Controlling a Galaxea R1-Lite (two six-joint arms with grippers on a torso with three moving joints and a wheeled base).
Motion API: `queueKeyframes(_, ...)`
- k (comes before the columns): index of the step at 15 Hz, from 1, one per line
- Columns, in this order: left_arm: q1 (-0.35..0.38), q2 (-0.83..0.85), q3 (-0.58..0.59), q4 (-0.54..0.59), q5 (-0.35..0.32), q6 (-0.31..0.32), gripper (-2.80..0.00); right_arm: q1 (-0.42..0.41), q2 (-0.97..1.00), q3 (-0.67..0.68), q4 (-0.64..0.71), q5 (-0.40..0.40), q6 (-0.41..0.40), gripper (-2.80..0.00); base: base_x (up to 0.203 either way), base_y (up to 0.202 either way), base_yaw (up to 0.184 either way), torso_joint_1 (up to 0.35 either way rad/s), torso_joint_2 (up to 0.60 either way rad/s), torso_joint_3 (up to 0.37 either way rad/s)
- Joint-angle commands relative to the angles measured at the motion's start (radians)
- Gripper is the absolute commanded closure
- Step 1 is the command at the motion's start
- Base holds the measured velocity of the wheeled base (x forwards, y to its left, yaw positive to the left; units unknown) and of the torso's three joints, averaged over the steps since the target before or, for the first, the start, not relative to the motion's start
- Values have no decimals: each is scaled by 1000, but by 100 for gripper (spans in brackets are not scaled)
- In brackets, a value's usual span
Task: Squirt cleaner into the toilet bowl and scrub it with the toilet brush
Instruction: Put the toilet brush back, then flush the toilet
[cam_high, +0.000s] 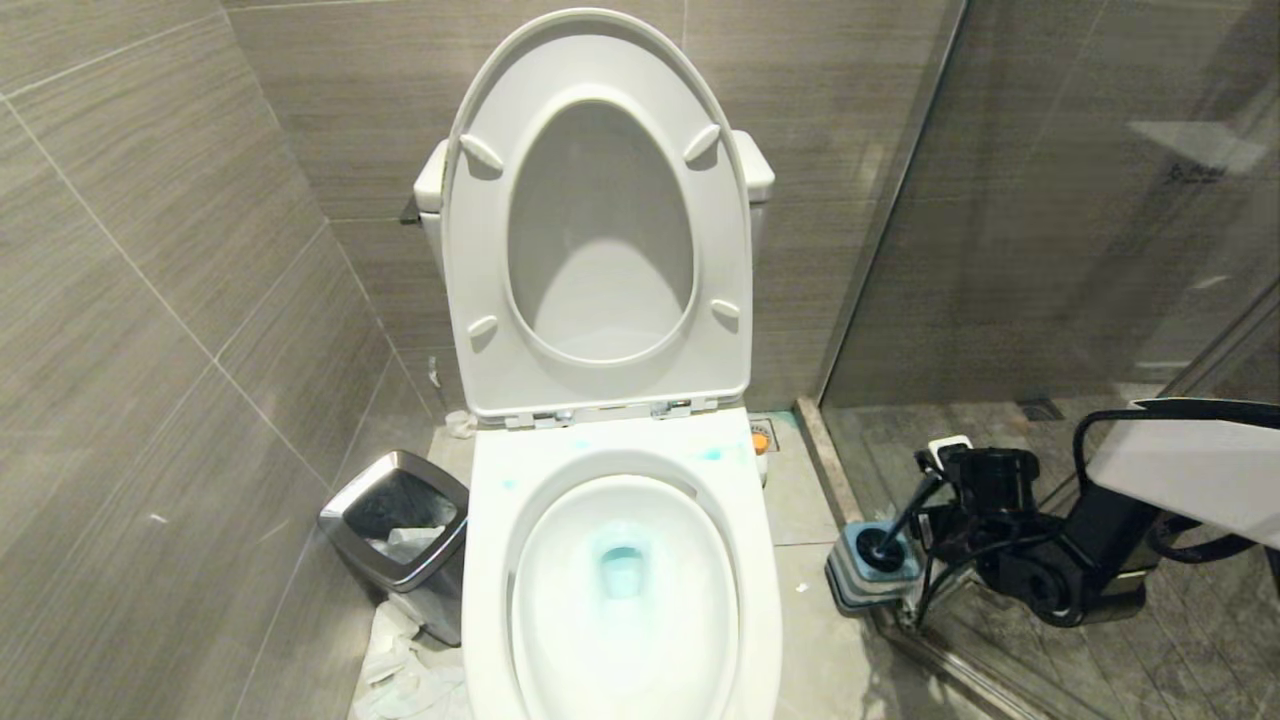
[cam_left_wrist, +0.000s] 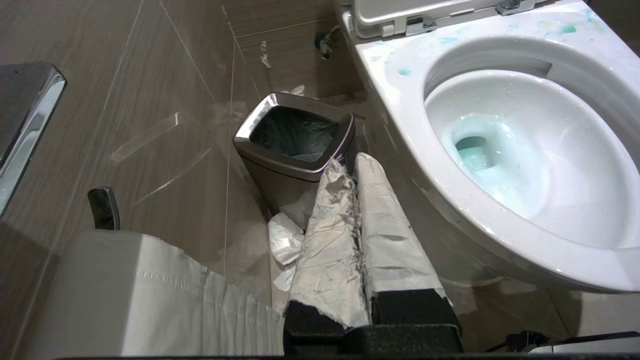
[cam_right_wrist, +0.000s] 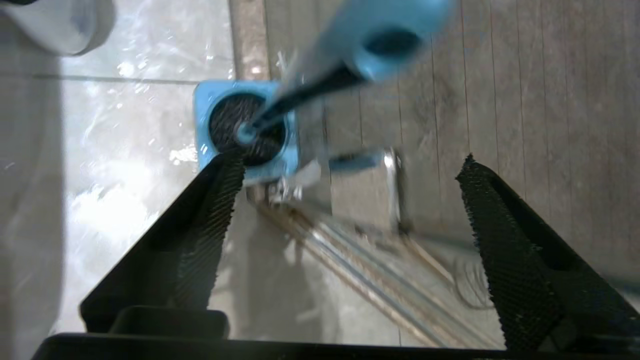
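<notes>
The left gripper (cam_left_wrist: 350, 172) hangs idle near the waste bin (cam_left_wrist: 295, 135), fingers closed on nothing. Cleaner (cam_high: 622, 570) already tints the toilet bowl (cam_high: 620, 590). On the right, the toilet brush (cam_high: 905, 525) stands in its holder (cam_high: 868, 572) on the floor, the right gripper (cam_right_wrist: 350, 185) above it with fingers spread and empty; scrubbing looks done or not begun, I cannot tell which.

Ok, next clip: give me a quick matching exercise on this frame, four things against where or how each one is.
Things:
1. toilet brush
2. waste bin
3. toilet seat
4. right gripper

States:
A. raised upright against the tank
B. open, holding nothing, above the brush holder
C. head down in its square blue holder, right of the toilet bowl
D. on the floor left of the bowl, crumpled paper beside it

Pairs: 1-C, 2-D, 3-A, 4-B
</notes>
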Motion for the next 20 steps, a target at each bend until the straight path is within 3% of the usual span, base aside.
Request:
queueKeyframes(1, 1, 2, 0, 0, 0, 1, 0, 11, -143, 126, -31, 19, 2, -280, 0, 0, 0, 0, 0, 0)
queueKeyframes(6, 1, 2, 0, 0, 0, 1, 0, 34, -393, 320, -161, 57, -4, -280, 0, 0, 0, 0, 0, 0)
queueKeyframes(13, 1, 2, 0, 0, 0, 1, 0, 89, -764, 500, -190, 60, -46, -280, 0, 0, 0, 0, 0, 0)
queueKeyframes(14, 0, 2, 0, 0, 0, 1, 0, 96, -806, 534, -190, 60, -57, 0, 0, 0, 0, 0, 0, 0)
queueKeyframes(20, 1, 2, 0, 0, 0, 1, 0, 104, -1076, 661, -185, 58, -83, 0, 0, 0, 0, 0, 0, 0)
